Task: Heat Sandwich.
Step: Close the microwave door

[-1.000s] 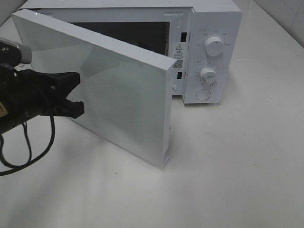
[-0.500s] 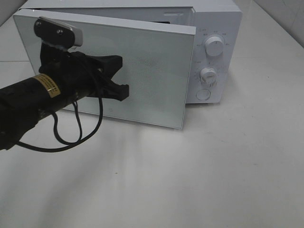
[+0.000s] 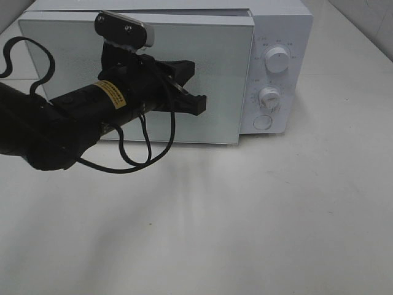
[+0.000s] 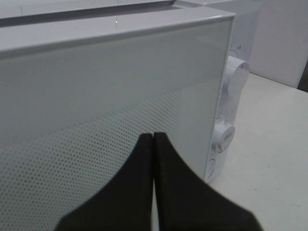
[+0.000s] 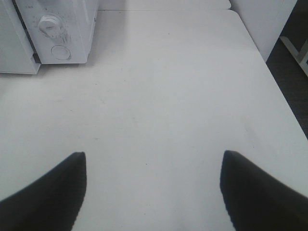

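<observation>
The sandwich is out of view. The white microwave stands at the back of the table, its glass door swung up against its front. My left gripper is shut with nothing in it, and its tips rest at the door's outer face. In the left wrist view the two black fingers lie pressed together in front of the dotted door panel. My right gripper hangs open and empty over bare table, to the right of the microwave. It does not show in the exterior high view.
Two round dials and a round button sit on the microwave's right panel. The left arm's black cable loops down in front of the door. The white table spreads in front and to the right.
The microwave door has swung from partly open to against the front. My left gripper moved rightward and toward the microwave with it, staying shut. The right gripper has not changed.
</observation>
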`<state>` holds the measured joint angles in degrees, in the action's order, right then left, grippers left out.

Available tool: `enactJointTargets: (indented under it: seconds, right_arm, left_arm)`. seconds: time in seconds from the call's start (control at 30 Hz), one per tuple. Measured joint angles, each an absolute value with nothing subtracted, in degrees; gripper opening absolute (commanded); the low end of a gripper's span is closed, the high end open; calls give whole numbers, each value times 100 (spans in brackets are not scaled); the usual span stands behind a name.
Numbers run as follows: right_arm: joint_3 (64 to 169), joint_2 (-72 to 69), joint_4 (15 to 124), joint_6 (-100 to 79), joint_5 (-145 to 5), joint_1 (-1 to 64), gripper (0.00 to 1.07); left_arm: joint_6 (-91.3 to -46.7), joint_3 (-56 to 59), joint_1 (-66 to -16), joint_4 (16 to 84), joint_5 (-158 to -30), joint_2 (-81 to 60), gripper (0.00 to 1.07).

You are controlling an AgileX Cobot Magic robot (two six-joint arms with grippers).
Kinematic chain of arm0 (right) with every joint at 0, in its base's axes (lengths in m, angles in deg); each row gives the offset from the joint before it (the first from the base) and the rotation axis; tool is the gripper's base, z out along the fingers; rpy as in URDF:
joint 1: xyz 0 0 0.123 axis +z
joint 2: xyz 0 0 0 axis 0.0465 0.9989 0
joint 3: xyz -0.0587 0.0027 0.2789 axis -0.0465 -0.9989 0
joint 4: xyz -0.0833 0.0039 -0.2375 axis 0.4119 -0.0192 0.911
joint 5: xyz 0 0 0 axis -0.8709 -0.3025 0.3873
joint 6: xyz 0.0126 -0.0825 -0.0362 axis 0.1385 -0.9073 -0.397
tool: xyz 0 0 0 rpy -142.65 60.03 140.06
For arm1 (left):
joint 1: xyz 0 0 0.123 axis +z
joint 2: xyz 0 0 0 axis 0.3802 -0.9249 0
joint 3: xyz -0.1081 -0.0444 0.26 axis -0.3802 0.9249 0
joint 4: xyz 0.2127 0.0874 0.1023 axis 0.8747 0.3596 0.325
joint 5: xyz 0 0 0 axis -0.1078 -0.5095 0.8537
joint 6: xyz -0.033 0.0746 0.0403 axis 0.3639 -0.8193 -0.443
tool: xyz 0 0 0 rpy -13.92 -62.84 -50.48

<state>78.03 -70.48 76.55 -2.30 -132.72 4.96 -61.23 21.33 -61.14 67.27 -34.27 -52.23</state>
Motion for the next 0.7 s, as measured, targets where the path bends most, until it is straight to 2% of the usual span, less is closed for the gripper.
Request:
enactJointTargets:
  seconds: [0.7]
  right_arm:
    - [7803, -7048, 7655, -230, -13272, 496, 74]
  left_arm:
    - [-6129, 987, -6200, 6578, -4000, -5847, 0]
